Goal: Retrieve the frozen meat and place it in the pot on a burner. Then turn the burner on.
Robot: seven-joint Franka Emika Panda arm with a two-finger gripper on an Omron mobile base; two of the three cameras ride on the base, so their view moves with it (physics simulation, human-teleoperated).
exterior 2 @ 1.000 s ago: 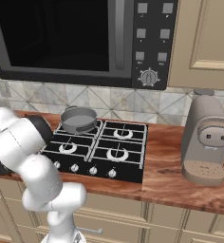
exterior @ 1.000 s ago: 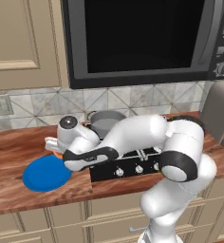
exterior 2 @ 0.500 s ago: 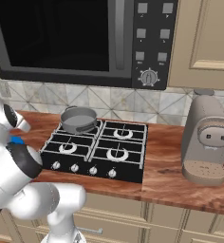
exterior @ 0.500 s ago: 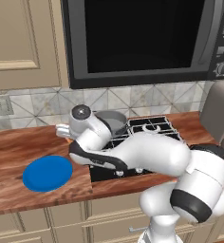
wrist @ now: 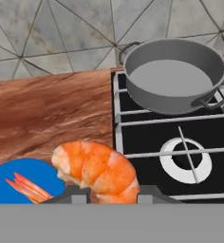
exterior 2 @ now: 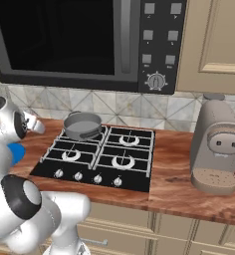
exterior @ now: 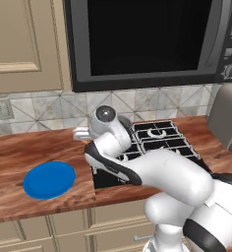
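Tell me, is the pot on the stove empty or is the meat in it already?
Empty: the pot shows a bare grey bottom, and the frozen meat sits at the gripper.

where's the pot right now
The pot sits on the back-left burner of the cooktop in the right base view, near the tiled backsplash; the hand view shows it empty.

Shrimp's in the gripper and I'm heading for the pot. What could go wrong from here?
The frozen meat sits between the gripper tips with most of its body bulging above them, so it may slip out on a fast swing. The pot is shallow and stands on the back burner; a high or early drop could land the meat on the front burner grate or the wooden counter.
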